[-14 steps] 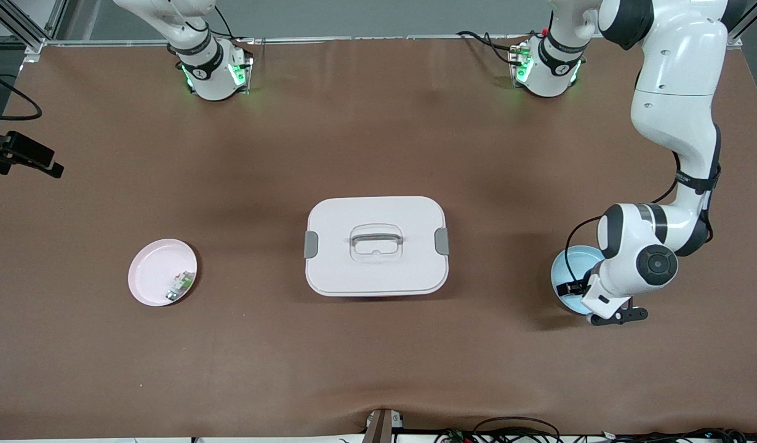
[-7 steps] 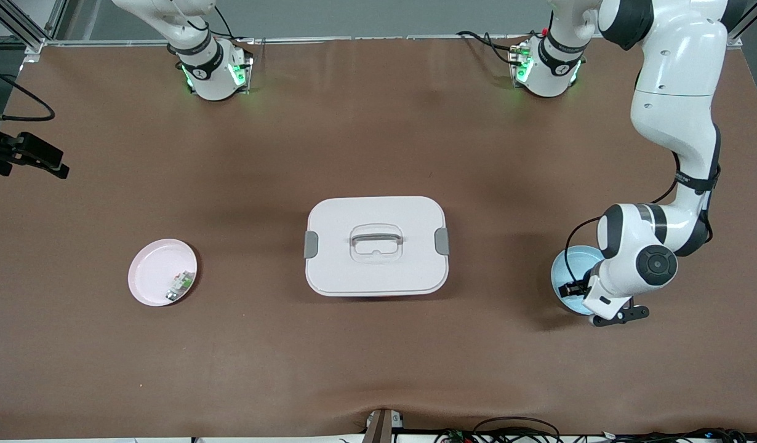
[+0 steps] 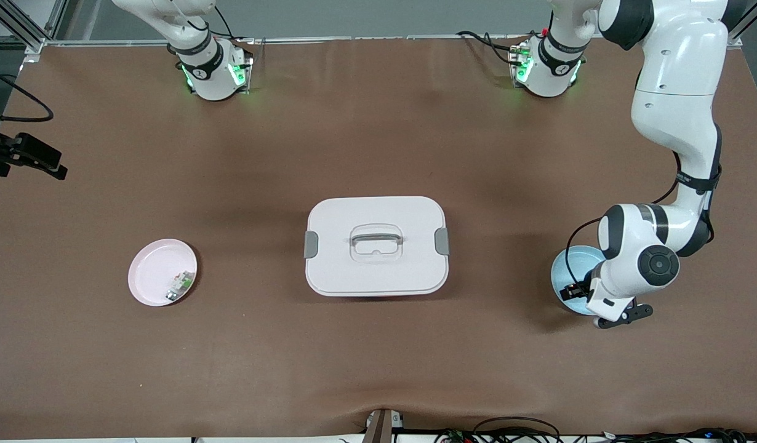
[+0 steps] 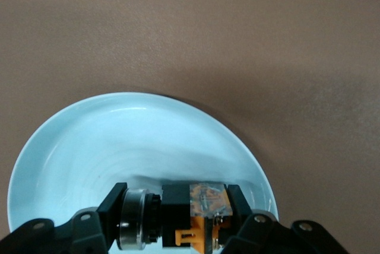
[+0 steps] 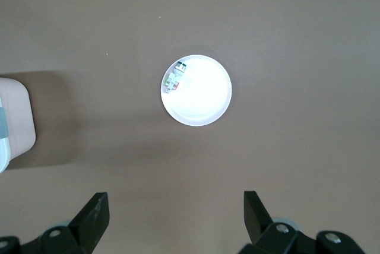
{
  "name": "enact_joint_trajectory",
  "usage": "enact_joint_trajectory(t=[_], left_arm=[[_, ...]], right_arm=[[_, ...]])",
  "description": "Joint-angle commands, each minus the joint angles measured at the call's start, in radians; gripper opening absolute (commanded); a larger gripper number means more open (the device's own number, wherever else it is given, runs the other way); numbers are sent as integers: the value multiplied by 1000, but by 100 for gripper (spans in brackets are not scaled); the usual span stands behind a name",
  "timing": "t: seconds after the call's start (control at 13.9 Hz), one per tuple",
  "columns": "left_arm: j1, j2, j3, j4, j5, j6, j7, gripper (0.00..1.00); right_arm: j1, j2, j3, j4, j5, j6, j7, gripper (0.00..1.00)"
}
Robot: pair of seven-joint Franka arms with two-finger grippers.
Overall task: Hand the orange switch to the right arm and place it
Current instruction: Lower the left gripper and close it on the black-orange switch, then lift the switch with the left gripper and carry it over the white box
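The orange switch (image 4: 202, 221) is partly covered by the left end effector (image 4: 178, 218). The light blue plate (image 3: 569, 264) is half hidden under the left arm.

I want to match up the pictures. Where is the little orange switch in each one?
Front view: the switch is a tiny dark speck in the left gripper, over the blue plate.
Left wrist view: the switch sits between the shut fingers, over the blue plate.
Right wrist view: not in it.
Shared landmark: the blue plate, in the front and left wrist views.
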Motion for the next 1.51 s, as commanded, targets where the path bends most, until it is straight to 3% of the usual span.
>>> enact_joint_trajectory(t=[0.0, 0.29, 0.72, 1.0, 1.22, 1.44], left_arm=[[8, -33, -5, 1, -28, -6, -69, 39], [17, -96, -12, -2, -67, -26, -174, 39], [31, -176, -12, 1, -341, -37, -242, 38], [29, -214, -14, 7, -496, -37, -403, 38], [13, -234, -20, 23, -535, -37, -542, 38], [9, -234, -83, 76, -535, -38, -699, 38]], right_arm=[[-1, -26, 1, -14, 1, 0, -2, 100], [-4, -23, -1, -16, 7, 10, -1, 100], [-9, -19, -4, -13, 9, 10, 1, 100], [-7, -19, -5, -10, 7, -3, 13, 100], [-21, -19, -7, -6, 7, 0, -4, 100], [-44, -24, -5, 1, 9, -7, -1, 100]])
